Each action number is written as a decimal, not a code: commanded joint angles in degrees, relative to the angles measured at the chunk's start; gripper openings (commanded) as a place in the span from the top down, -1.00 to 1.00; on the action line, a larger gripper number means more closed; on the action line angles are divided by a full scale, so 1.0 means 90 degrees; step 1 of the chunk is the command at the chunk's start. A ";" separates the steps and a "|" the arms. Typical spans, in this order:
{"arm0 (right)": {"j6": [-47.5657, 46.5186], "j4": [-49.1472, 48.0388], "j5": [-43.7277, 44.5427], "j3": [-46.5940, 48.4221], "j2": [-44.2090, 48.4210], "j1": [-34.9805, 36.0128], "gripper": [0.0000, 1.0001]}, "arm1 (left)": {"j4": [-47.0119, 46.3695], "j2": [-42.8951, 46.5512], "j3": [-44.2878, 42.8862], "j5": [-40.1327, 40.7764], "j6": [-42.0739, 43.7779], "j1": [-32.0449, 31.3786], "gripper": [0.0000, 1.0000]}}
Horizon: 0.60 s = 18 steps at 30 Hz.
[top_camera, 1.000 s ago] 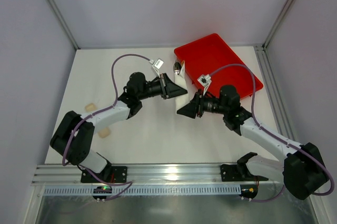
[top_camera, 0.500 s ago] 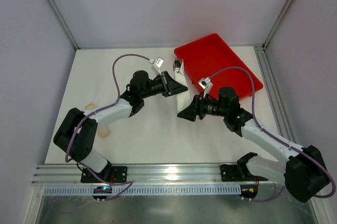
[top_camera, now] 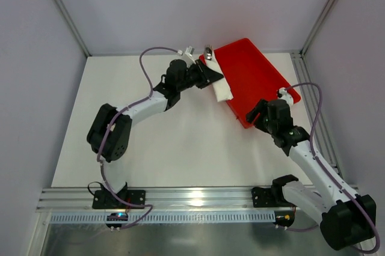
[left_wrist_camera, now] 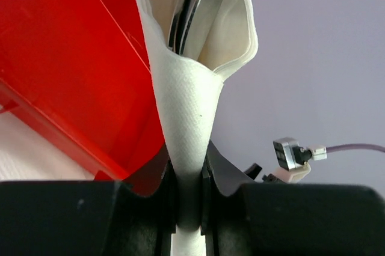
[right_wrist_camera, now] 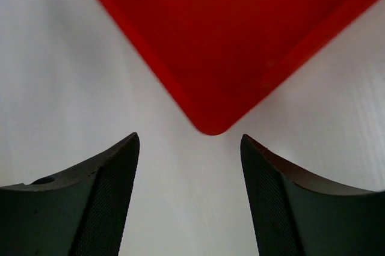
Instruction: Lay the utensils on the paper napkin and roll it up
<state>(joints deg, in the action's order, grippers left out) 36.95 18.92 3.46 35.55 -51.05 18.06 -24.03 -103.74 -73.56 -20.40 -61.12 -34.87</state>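
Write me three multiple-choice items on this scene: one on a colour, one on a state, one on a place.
1. The tray is: A blue; B red; C green.
2. The right hand is: A open and empty; B shut tight, empty; C shut on the tray's rim.
3. The napkin is: A lying in the tray; B pinched in the left hand; C pinched in the right hand.

Key:
1 B, the tray shows bright red in every view.
2 A, its wrist view shows it spread wide with nothing between.
3 B, the left wrist view shows that hand clamped on the rolled paper.
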 commanded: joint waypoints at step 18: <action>0.0953 -0.0607 0.1657 0.0572 -0.1788 -0.1343 -0.31 | -0.1323 -0.2760 -0.2305 0.0138 -0.1490 -0.0207 1.00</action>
<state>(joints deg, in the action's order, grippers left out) 45.65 20.97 19.64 41.65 -65.36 6.22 -26.83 -129.32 -90.32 -18.06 -72.60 -36.18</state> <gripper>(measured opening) 0.655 0.181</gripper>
